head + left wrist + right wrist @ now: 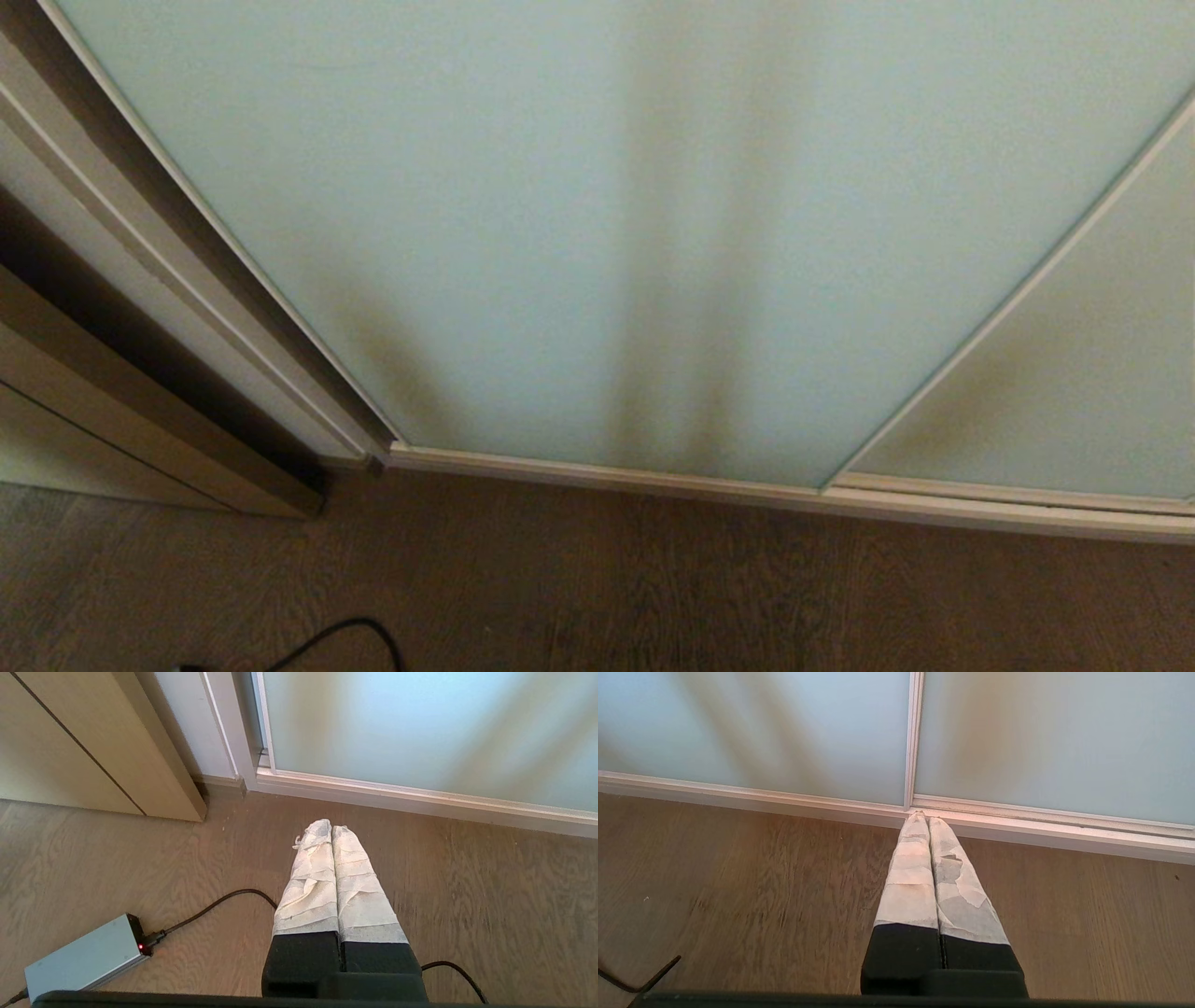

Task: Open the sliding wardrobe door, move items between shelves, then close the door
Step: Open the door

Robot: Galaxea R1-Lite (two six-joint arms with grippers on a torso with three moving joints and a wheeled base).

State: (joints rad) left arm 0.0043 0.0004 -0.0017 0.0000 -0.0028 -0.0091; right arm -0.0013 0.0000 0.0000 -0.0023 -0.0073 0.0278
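The sliding wardrobe door (579, 215) fills my head view straight ahead: frosted pale blue-green glass in a slim cream-white frame, drawn fully across, overlapping a second panel (1074, 392) on my right. Below runs the wood floor (653, 588). My left gripper (331, 828) and right gripper (923, 817) both hang over it, fingers pressed together, holding nothing

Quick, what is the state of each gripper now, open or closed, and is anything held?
Left gripper: closed, holding nothing, above the wood floor.
Right gripper: closed, holding nothing, near the sliding wardrobe door.
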